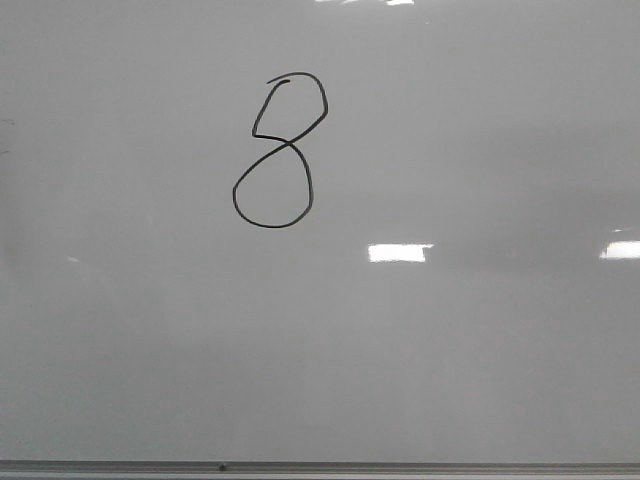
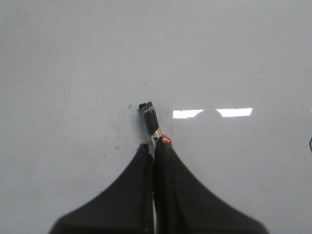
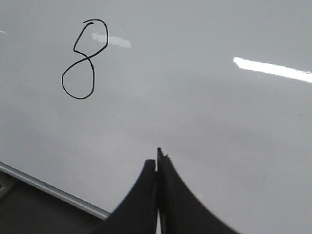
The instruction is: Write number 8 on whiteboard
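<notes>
The number 8 [image 1: 287,145] is drawn in a thin black line on the upper middle of the whiteboard [image 1: 450,350], with a small top loop and a larger bottom loop. It also shows in the right wrist view [image 3: 89,57]. No gripper shows in the front view. My left gripper [image 2: 155,145] is shut on a black marker [image 2: 148,113] whose end sticks out past the fingertips over the board [image 2: 73,73]. My right gripper [image 3: 157,162] is shut and empty over the board [image 3: 219,122], well away from the 8.
A metal edge strip [image 1: 320,467] runs along the board's near side and shows in the right wrist view [image 3: 53,191], with a dark area [image 3: 29,212] beyond it. Bright light reflections [image 1: 398,252] lie on the board. Small black specks [image 2: 117,146] surround the marker.
</notes>
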`<state>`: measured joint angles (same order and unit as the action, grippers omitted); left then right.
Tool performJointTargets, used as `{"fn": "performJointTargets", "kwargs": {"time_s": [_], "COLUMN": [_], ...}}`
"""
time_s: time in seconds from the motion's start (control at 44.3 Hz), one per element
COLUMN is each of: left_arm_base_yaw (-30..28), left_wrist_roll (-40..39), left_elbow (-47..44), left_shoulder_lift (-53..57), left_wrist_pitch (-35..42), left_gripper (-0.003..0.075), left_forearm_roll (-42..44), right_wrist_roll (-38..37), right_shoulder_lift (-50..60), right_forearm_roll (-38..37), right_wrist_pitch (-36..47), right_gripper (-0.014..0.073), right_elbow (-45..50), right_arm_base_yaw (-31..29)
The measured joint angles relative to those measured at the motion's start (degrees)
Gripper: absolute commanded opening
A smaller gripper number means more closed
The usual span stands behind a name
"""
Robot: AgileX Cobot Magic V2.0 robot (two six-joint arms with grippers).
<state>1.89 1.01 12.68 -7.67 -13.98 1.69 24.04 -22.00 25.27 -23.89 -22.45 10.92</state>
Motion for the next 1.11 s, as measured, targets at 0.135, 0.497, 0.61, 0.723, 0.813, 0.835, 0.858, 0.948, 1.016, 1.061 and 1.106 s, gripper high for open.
{"fn": "performJointTargets", "kwargs": {"time_s": [0.135, 0.497, 0.61, 0.723, 0.813, 0.835, 0.858, 0.948, 1.016, 1.061, 1.106], "left_arm_base_yaw": [0.0, -2.0, -2.6, -2.7, -2.7, -2.7, -2.7, -2.7, -2.7, -2.7, -2.7], "left_wrist_roll": [-0.2, -0.4, -0.4, -0.4, -0.5, -0.5, -0.5, -0.5, -0.5, -0.5, -0.5], "left_elbow": [-6.0, -13.1, -13.1, -13.1, -13.1, -13.1, -13.1, -13.1, -13.1, -13.1, -13.1], "left_shoulder_lift": [5.7, 8.0, 8.0, 8.0, 8.0, 8.0, 8.0, 8.0, 8.0, 8.0, 8.0], "left_wrist_pitch": [0.0, 1.5, 2.5, 2.7, 2.8, 2.8, 2.8, 2.8, 2.8, 2.8, 2.8], "left_gripper": [-0.0019, -0.0019, -0.0019, -0.0019, -0.0019, -0.0019, -0.0019, -0.0019, -0.0019, -0.0019, -0.0019], "left_forearm_roll": [0.2, 0.3, 0.3, 0.3, 0.3, 0.3, 0.3, 0.3, 0.3, 0.3, 0.3], "right_wrist_roll": [0.0, 0.0, 0.0, 0.0, 0.0, 0.0, 0.0, 0.0, 0.0, 0.0, 0.0], "right_shoulder_lift": [0.0, 0.0, 0.0, 0.0, 0.0, 0.0, 0.0, 0.0, 0.0, 0.0, 0.0], "right_forearm_roll": [0.0, 0.1, 0.1, 0.1, 0.1, 0.1, 0.1, 0.1, 0.1, 0.1, 0.1], "right_wrist_pitch": [0.0, 0.0, 0.0, 0.0, 0.0, 0.0, 0.0, 0.0, 0.0, 0.0, 0.0], "right_gripper": [-0.0067, -0.0067, -0.0067, -0.0067, -0.0067, -0.0067, -0.0067, -0.0067, -0.0067, -0.0067, -0.0067], "right_elbow": [0.0, 0.0, 0.0, 0.0, 0.0, 0.0, 0.0, 0.0, 0.0, 0.0, 0.0], "right_arm_base_yaw": [0.0, 0.0, 0.0, 0.0, 0.0, 0.0, 0.0, 0.0, 0.0, 0.0, 0.0]}}
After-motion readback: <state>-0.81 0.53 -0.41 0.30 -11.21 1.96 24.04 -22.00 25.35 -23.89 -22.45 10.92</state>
